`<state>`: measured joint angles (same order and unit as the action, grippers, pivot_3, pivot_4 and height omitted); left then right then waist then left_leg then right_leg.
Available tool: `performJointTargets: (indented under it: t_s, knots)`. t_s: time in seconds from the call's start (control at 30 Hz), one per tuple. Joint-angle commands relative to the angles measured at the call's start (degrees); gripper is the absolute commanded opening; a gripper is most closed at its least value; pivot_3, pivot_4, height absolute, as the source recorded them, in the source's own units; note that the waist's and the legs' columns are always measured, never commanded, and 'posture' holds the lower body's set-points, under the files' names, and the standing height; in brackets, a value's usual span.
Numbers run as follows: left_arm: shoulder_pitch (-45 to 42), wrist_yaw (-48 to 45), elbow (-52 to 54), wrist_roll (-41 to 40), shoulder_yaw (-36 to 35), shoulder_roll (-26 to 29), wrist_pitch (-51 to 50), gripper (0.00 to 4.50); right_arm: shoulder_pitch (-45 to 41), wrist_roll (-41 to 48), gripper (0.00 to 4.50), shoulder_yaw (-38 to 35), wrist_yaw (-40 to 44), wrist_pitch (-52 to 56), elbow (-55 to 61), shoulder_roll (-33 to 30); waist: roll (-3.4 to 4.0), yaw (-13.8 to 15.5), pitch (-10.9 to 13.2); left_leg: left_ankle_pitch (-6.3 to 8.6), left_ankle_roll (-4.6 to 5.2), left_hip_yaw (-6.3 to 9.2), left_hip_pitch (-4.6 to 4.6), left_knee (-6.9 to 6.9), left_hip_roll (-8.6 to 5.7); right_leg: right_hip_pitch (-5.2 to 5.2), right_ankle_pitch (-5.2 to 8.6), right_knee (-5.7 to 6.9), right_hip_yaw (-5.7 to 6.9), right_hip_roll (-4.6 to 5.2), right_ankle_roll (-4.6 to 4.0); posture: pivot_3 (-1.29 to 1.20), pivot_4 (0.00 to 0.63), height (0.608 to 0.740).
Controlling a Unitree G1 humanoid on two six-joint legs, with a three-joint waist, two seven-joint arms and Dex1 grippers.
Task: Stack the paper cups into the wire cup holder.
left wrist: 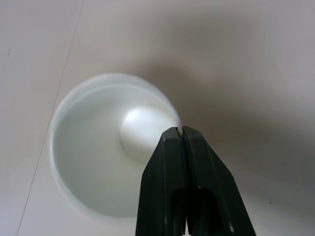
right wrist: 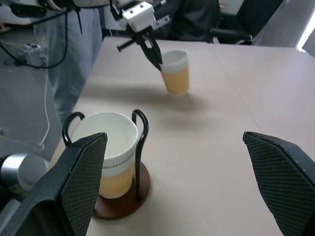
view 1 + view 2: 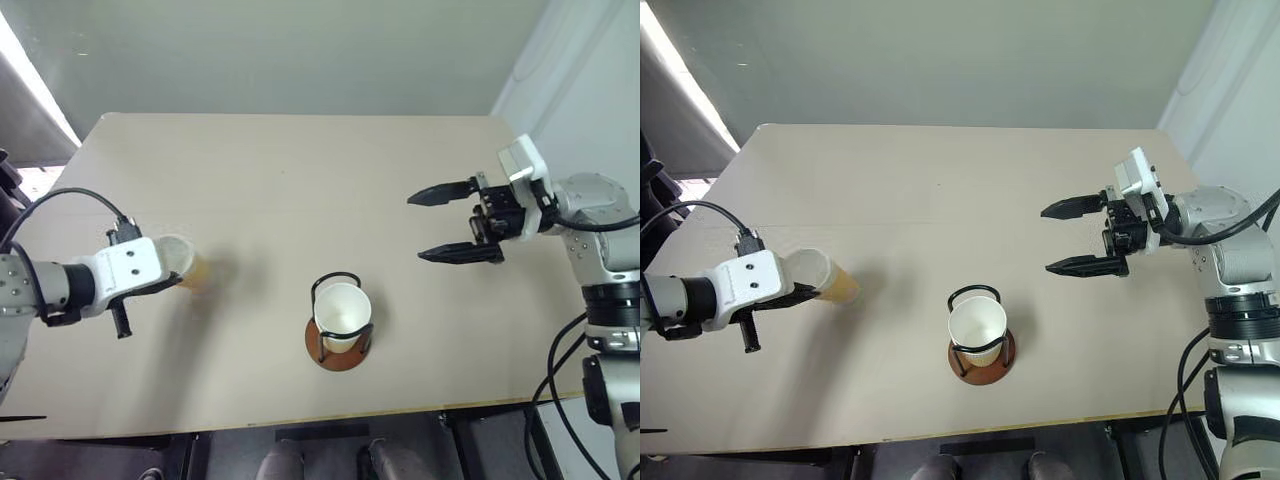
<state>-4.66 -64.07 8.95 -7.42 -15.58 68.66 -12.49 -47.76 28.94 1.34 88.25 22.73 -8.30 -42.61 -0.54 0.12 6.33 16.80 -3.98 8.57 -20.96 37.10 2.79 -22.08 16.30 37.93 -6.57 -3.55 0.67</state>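
While the left tool (image 3: 812, 292) pinched the rim of a paper cup (image 3: 830, 279) at the bench's (image 3: 940, 180) left, the right tool (image 3: 1072, 236) hovered spread, right of the wire cup holder (image 3: 980, 335) holding another cup (image 3: 977, 328).

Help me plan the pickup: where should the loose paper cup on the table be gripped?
Grip the loose cup at its rolled rim, one finger inside, one outside, coming from above on the left side. It stands upright, mouth open, away from the holder. The left end effector is already shut there.
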Motion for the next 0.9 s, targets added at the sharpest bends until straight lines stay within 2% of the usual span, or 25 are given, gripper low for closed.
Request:
performJointTargets:
  t_s: [0.03, 0.17, 0.3, 0.4, 0.63, 0.73, 0.9]
  knots:
    - [-2.4, -2.1, 0.7, -1.7, -0.5, 1.5, 1.2, 0.04, 0.1, 0.8, 4.50, -1.3, 0.3, 0.2, 2.9, -1.7, 0.00, 0.0, 0.0, 0.00, 0.00, 0.01, 0.00, 0.00, 0.00, 0.00, 0.00, -0.01, 0.00, 0.00, 0.00, 0.00, 0.150, 0.740]
    - [-6.0, -4.9, 1.3, -5.5, -0.8, 1.2, 0.6, 0.04, 1.2, 2.3, 4.50, -2.2, 1.5, 0.7, 5.2, -3.2, 0.00, 0.0, 0.0, 0.00, 0.00, 0.01, -0.02, 0.01, -0.01, 0.00, 0.00, -0.01, 0.01, 0.00, 0.00, 0.00, 0.150, 0.740]
    - [-16.3, -10.1, 2.4, -16.5, 0.2, -0.4, -3.1, 0.04, 2.6, 8.9, 4.50, -5.7, 1.5, 6.6, 12.1, -5.9, 0.00, 0.3, 0.0, 0.00, -0.01, 0.00, -0.07, 0.04, -0.02, 0.00, 0.00, -0.01, 0.03, 0.00, 0.00, 0.00, 0.150, 0.740]
    - [-23.0, -17.6, 2.9, -24.1, 2.5, -0.7, -5.1, 0.04, 6.2, 12.3, 4.50, -6.7, 2.3, 9.8, 19.4, -9.3, 0.00, 0.5, 0.0, -0.02, -0.03, -0.02, -0.11, 0.06, -0.07, 0.07, 0.00, -0.02, 0.06, -0.01, 0.00, 0.00, 0.150, 0.740]
    - [-39.4, -27.6, -1.7, -26.4, 12.1, -4.8, -4.4, 0.04, 9.7, 10.4, 4.50, -5.7, -0.3, 7.7, 24.9, -10.7, -0.01, 0.0, 0.0, 0.00, 0.01, -0.07, -0.05, 0.12, -0.08, 0.10, 0.03, -0.05, -0.01, -0.03, 0.06, 0.00, 0.150, 0.740]
    - [-45.4, -28.4, -2.9, -28.3, 18.0, -5.2, -2.0, 0.04, 10.9, 10.3, 4.50, -6.0, -0.8, 7.3, 25.7, -11.2, -0.01, -0.2, 0.0, 0.05, 0.10, -0.03, -0.03, 0.21, -0.05, 0.12, 0.06, -0.01, -0.05, -0.02, 0.13, 0.00, 0.150, 0.740]
    - [-52.6, -28.4, -2.4, -36.5, 25.5, -4.7, -0.8, 0.04, 12.5, 11.9, 4.50, -7.0, -1.7, 8.0, 28.3, -12.1, -0.02, -0.1, 0.0, 0.13, 0.23, -0.03, -0.09, 0.31, -0.08, 0.10, 0.14, -0.03, -0.16, 0.00, 0.28, 0.00, 0.150, 0.740]
